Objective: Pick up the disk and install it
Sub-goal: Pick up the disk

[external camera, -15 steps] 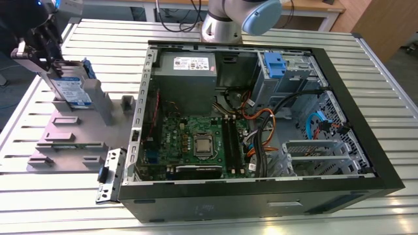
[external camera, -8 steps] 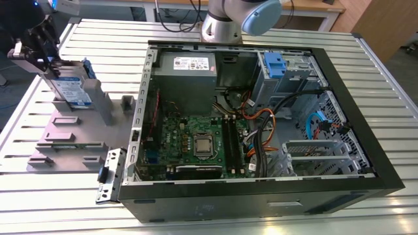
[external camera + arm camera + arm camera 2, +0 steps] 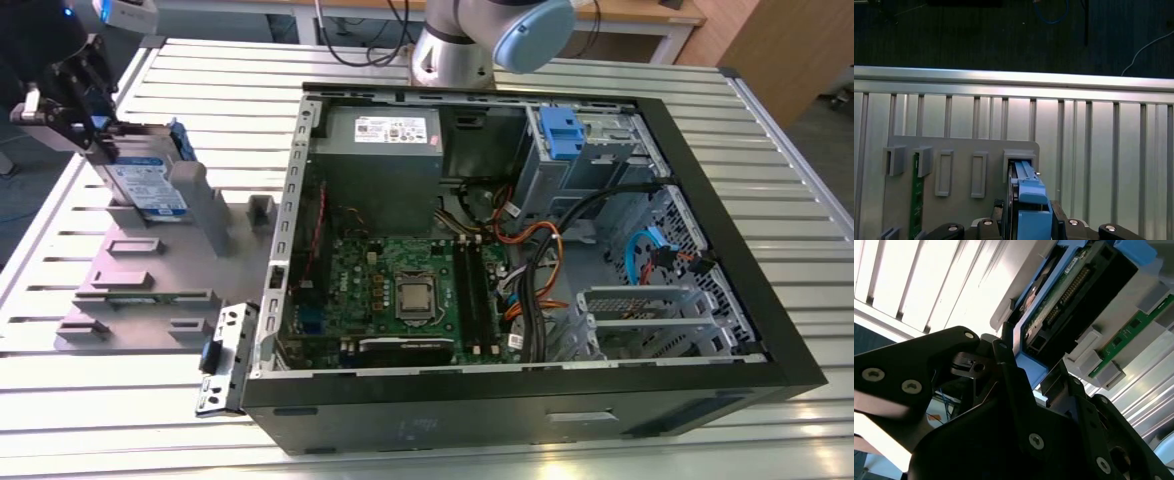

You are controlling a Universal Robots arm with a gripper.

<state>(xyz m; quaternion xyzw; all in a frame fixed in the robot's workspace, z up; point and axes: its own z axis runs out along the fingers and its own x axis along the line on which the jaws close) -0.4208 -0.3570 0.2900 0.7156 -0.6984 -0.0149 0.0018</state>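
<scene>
The disk (image 3: 144,185) is a silver drive with a white-and-blue label in a blue carrier frame. It stands on edge in a slot of the grey fixture plate (image 3: 147,295), at the exterior view's left. My gripper (image 3: 104,140) reaches it from the upper left. In the first wrist view the disk (image 3: 1026,187) shows edge-on, and the black fingers (image 3: 1058,222) stand on both sides of its blue frame. In the second wrist view the disk (image 3: 1079,295) sits between the same fingers (image 3: 1010,365). The gripper is part open around the disk.
An open computer case (image 3: 747,330) lies on the slatted metal table (image 3: 441,455), with a grey power-supply box (image 3: 387,140), a motherboard (image 3: 400,290), cables and a drive bay with a blue clip (image 3: 566,130). A green circuit stick (image 3: 916,190) stands in another fixture slot.
</scene>
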